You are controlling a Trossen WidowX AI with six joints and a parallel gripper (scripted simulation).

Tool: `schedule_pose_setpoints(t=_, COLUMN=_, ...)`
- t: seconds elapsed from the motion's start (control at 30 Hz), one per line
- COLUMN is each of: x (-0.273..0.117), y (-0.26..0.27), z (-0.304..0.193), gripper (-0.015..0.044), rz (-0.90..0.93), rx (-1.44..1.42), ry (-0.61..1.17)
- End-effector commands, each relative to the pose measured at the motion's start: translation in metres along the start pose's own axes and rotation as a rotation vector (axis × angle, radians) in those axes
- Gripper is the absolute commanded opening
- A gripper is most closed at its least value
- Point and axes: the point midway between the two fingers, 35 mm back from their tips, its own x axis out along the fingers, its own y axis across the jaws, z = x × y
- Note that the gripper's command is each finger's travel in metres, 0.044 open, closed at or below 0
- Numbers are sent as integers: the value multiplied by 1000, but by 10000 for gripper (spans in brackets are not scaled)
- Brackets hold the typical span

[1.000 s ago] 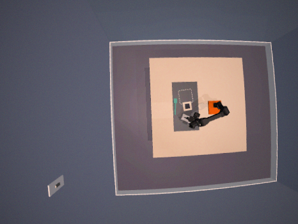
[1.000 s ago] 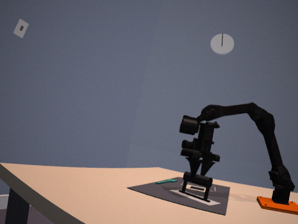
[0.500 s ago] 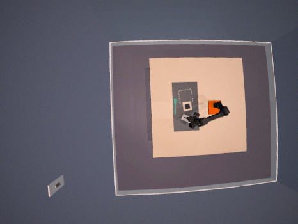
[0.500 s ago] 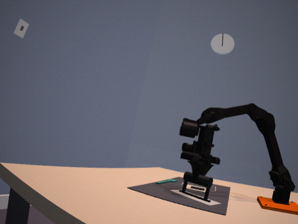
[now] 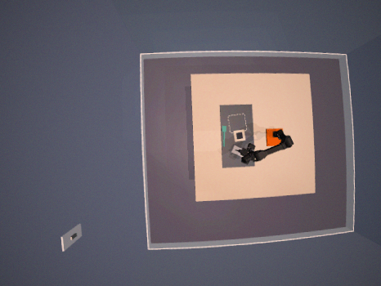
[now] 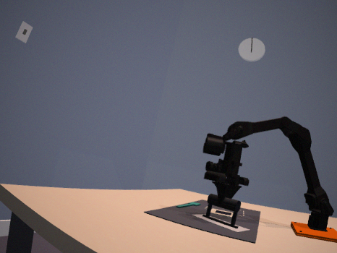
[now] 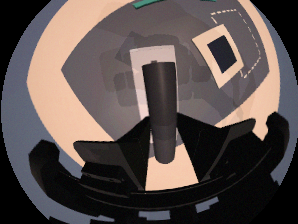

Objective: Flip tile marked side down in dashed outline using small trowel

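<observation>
The small trowel, a pale flat plate with a raised black bar handle, lies on the grey mat. My gripper points down and is shut on the handle, one finger on each side. The tile lies flat, its dark square mark facing up. In the top view it sits beside the dashed outline, at its lower edge, mostly outside it.
A teal tool with a long thin handle lies on the mat near its far edge from the arm's base. The orange base plate stands on the tabletop, off the mat.
</observation>
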Motion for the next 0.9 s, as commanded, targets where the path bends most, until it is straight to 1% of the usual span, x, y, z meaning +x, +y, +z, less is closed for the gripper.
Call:
schedule_pose_setpoints(t=0.0, x=2, y=-1, z=-1, gripper=130, rz=-4, rx=2, ry=5)
schedule_pose_setpoints(t=0.13, x=2, y=-1, z=-1, gripper=130, rz=-4, rx=46, ry=5)
schedule_pose_setpoints(t=0.87, x=2, y=-1, z=-1, gripper=130, rz=-6, rx=694, ry=3)
